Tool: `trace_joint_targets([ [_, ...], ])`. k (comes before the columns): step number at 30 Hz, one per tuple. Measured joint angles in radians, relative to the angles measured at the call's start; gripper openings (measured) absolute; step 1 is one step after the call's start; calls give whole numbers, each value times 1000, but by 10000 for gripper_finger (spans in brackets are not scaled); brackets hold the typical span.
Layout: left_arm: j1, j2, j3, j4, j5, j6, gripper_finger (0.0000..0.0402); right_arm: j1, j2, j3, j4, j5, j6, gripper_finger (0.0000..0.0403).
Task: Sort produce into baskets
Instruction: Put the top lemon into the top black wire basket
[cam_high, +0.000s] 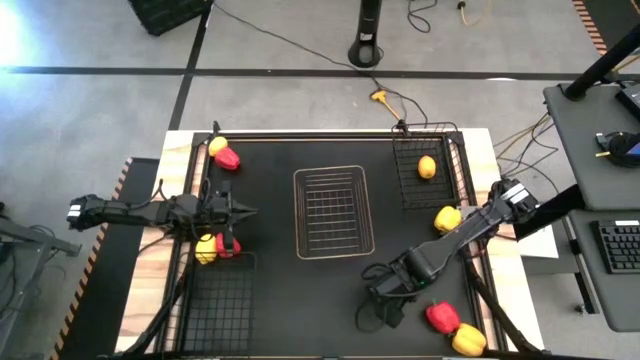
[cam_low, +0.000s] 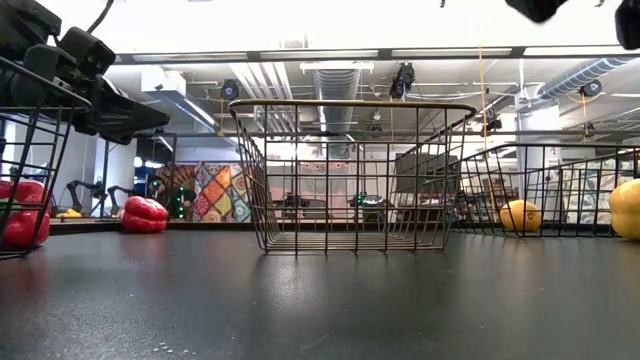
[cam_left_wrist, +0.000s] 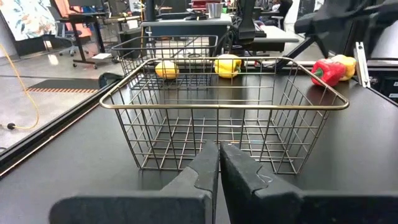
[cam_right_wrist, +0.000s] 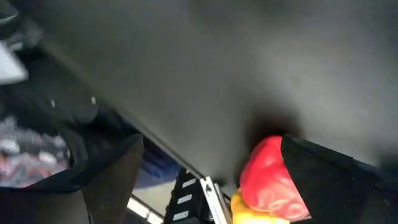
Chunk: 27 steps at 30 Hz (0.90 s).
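- Sorting so far, you see one lemon (cam_high: 427, 167) in the black basket (cam_high: 405, 182) at the far right; the pale basket (cam_high: 331, 212) in the middle holds nothing.
- Your right gripper (cam_high: 384, 305) hovers low, fingers spread wide, just beside a red pepper (cam_high: 441, 316) and a yellow pepper (cam_high: 468, 340) at the near right.
- Another yellow pepper (cam_high: 447, 218) lies beside the right arm.
- Your left gripper (cam_high: 248, 212) is pinched closed, empty, pointing at the pale basket.
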Motion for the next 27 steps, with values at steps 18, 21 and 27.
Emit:
trace_joint_targets([
  [18, 0, 6, 253, 100, -1, -126, 0, 46, -17, 79, -5, 337, -83, 373],
  [21, 1, 17, 291, 209, -38, -128, 0, 49, -17, 79, -4, 364, -94, 373],
  [27, 21, 135, 516, -142, -539, -234, 0, 53, -21, 79, -5, 429, -172, 373],
])
